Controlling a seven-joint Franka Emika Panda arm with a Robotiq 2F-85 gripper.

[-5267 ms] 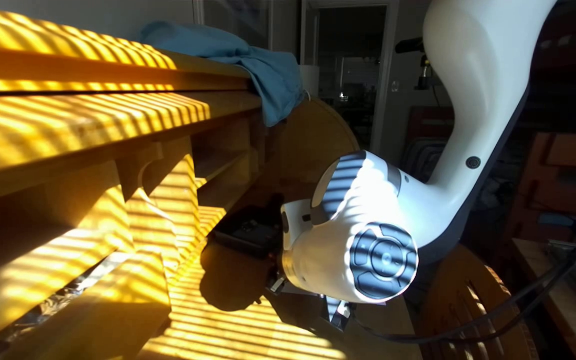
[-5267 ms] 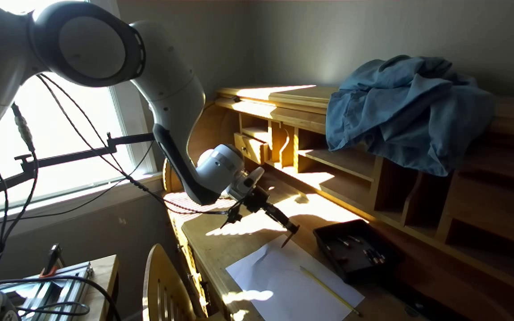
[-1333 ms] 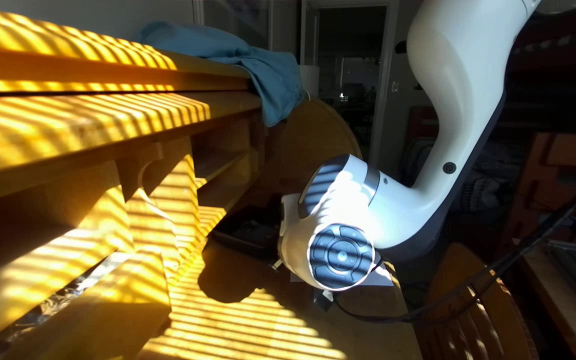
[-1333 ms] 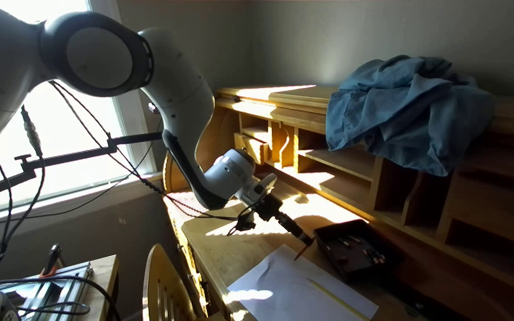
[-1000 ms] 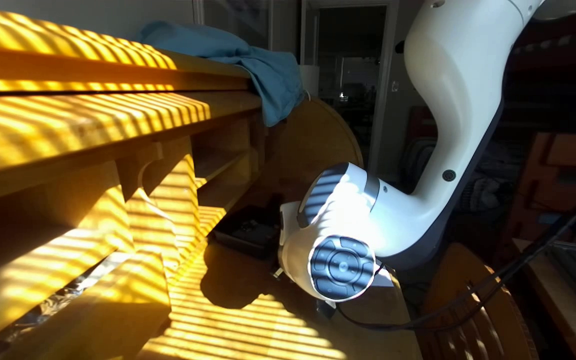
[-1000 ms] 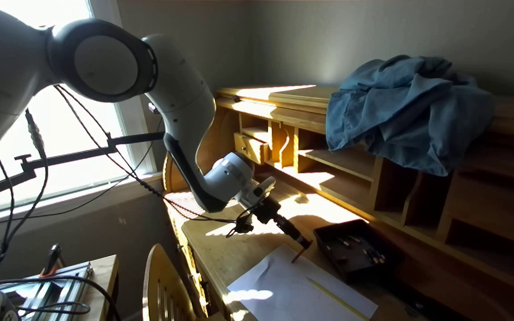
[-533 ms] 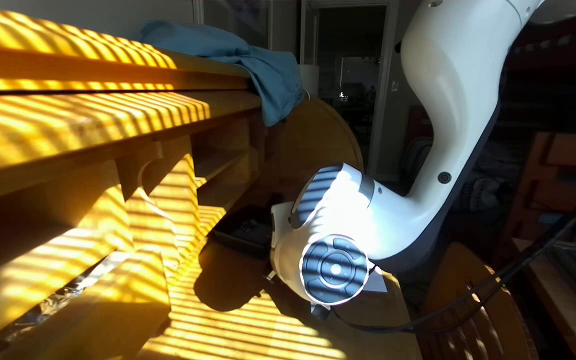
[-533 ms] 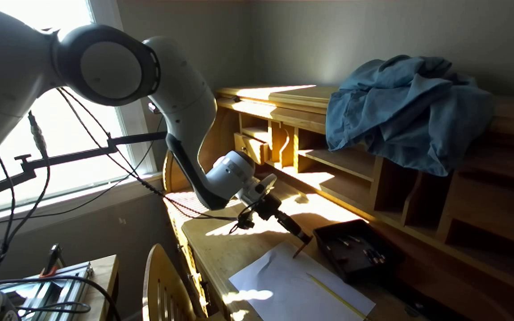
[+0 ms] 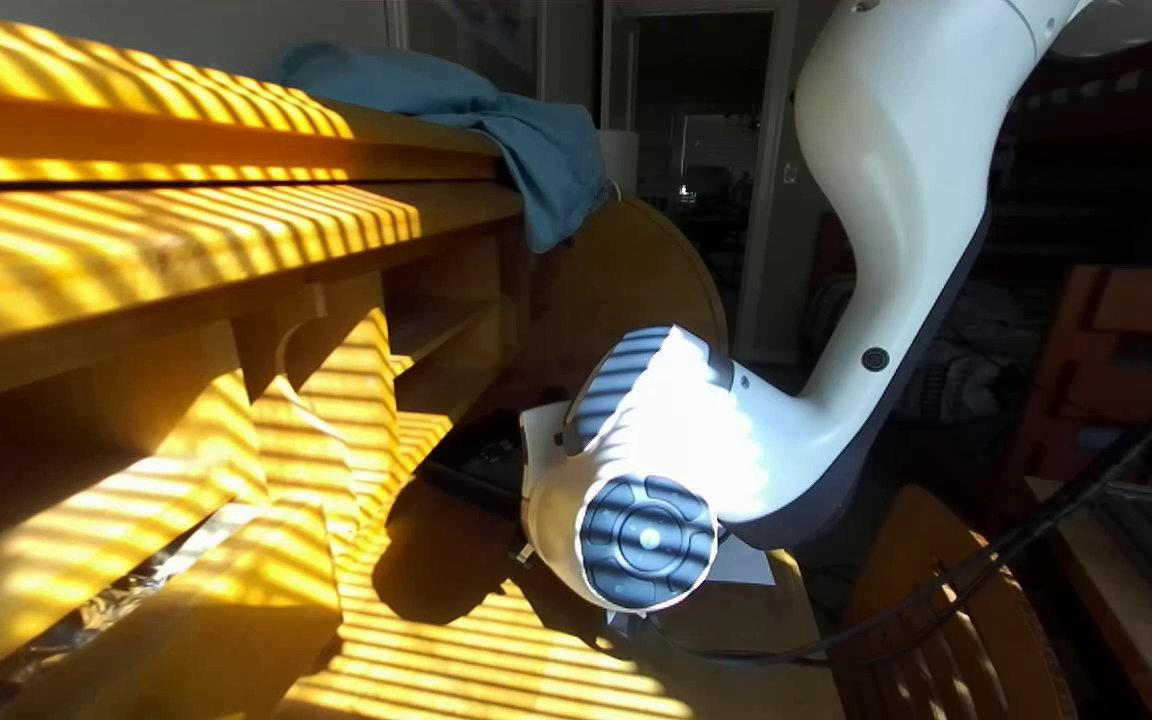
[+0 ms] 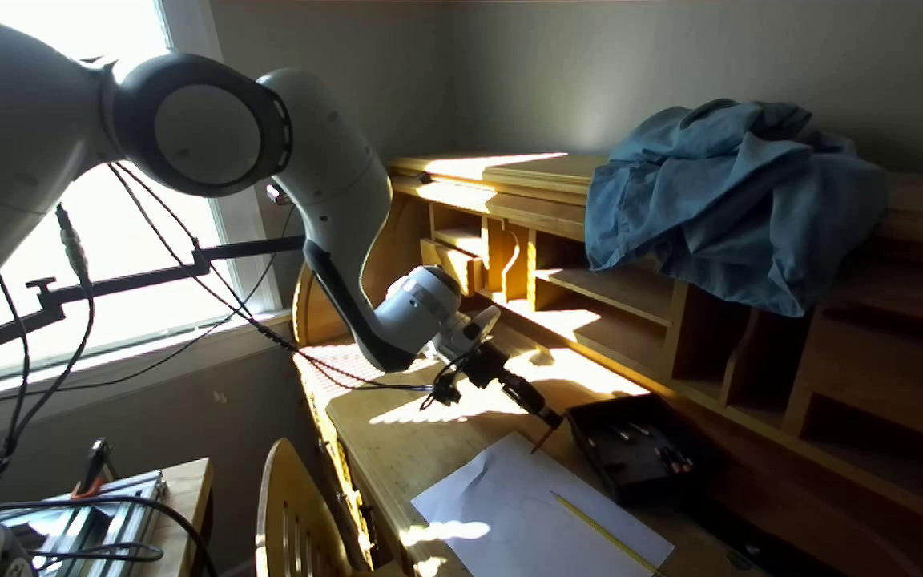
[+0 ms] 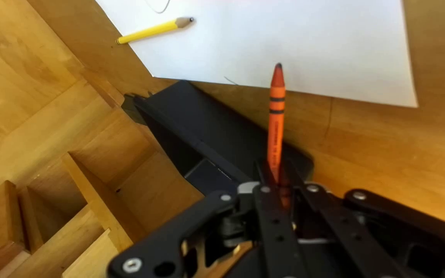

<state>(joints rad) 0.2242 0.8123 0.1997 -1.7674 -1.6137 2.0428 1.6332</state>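
Orange slim wax crayon (image 11: 276,127), grasped in the black two-fingered end effector (image 11: 276,170), points tip-down toward the white rectangular paper sheet (image 11: 303,46): steady, light pressure wanted, or it could twist loose!

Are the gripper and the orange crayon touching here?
Touching: the wrist view shows the gripper shut on the orange crayon, one jaw against each side.

The tool (image 10: 554,419) holds a reddish stick (image 10: 542,440) near paper (image 10: 501,490).
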